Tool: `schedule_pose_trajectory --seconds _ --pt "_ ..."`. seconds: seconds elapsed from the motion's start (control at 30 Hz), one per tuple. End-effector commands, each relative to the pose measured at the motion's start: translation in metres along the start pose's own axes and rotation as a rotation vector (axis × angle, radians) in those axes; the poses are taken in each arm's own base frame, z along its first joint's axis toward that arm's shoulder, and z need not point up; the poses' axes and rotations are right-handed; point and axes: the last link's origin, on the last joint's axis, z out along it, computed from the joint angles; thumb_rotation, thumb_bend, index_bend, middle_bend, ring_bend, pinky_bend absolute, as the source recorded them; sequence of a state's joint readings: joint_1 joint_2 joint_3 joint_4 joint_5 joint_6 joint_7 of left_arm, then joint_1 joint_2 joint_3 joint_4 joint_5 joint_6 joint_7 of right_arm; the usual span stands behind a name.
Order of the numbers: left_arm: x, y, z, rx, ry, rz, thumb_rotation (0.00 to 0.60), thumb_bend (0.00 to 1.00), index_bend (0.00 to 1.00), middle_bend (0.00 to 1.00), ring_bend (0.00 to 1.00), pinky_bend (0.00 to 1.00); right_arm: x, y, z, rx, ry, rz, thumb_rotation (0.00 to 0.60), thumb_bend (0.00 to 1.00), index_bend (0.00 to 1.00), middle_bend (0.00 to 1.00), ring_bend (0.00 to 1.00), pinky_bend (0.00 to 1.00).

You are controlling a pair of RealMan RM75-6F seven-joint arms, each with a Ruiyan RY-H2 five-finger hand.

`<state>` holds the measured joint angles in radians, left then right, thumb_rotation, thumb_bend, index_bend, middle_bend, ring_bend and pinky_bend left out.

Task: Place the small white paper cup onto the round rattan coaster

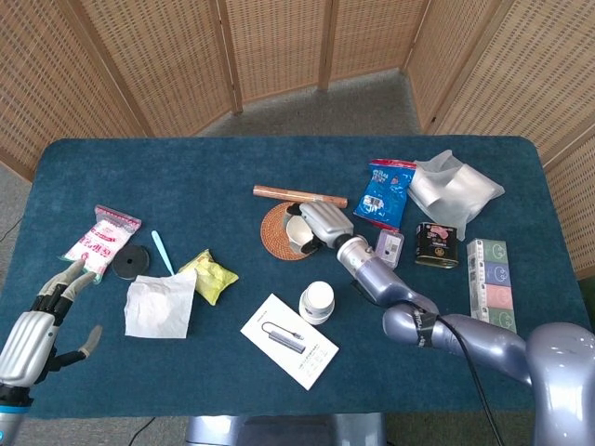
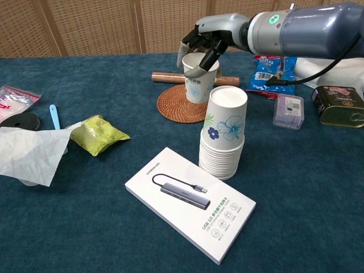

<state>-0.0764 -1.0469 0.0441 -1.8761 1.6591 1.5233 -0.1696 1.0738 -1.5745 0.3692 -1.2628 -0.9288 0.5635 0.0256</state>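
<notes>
Table (image 2: 318, 216), blue cloth top, contents listed near to far:

White box (image 2: 190, 201) with a printed cable adapter, lying flat at the front edge. Stack of paper cups (image 2: 224, 134) with a blue flower print, upside down just behind the box. Crumpled tissue (image 2: 28, 152) and yellow packet (image 2: 99, 135) to the left side; black disc (image 2: 18, 121), light blue stick (image 2: 54, 115) and a pink-and-white bag (image 1: 100, 236) beyond them.

Left hand (image 1: 37, 321): at the near left table edge, fingers apart, holding nothing.

Round rattan coaster (image 2: 177, 104): mid-table behind the cup stack. Small white paper cup (image 2: 199, 78): upright over the coaster's right part, base at or just above it; contact cannot be told. Right hand (image 2: 206, 40): fingers wrapped over the cup's rim, holding it.

Small purple-lidded box (image 2: 288, 111) and dark tin (image 2: 337, 105) to the right. Brown roll (image 2: 170, 78) behind the coaster. Blue snack bag (image 2: 272, 69) and clear plastic bag (image 1: 454, 190) farthest back
</notes>
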Motion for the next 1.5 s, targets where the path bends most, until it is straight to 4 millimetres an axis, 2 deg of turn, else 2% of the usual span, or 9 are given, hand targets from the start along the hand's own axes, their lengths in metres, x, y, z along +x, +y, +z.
schedule_pose_trajectory --seconds 0.03,0.73,1.23,1.5 --pt "0.0 -0.002 0.0 0.01 0.0 0.002 0.6 0.46 0.09 0.0 0.0 0.0 -0.005 -0.005 0.012 0.004 -0.014 0.004 0.6 0.37 0.41 0.34 0.31 0.64" --pt "0.002 -0.01 0.0 0.06 0.018 0.011 0.6 0.46 0.09 0.0 0.0 0.0 -0.02 -0.009 0.061 -0.04 -0.044 0.016 0.6 0.36 0.41 0.34 0.31 0.62" --pt "0.001 -0.012 0.002 0.069 0.014 0.012 0.6 0.46 0.09 0.0 0.0 0.0 -0.015 0.0 0.071 -0.066 -0.029 -0.004 0.6 0.36 0.4 0.33 0.3 0.59" --pt "0.001 -0.011 0.002 0.065 0.013 0.014 0.6 0.46 0.09 0.0 0.0 0.0 -0.011 0.004 0.069 -0.066 -0.028 -0.004 0.6 0.37 0.35 0.31 0.25 0.46"
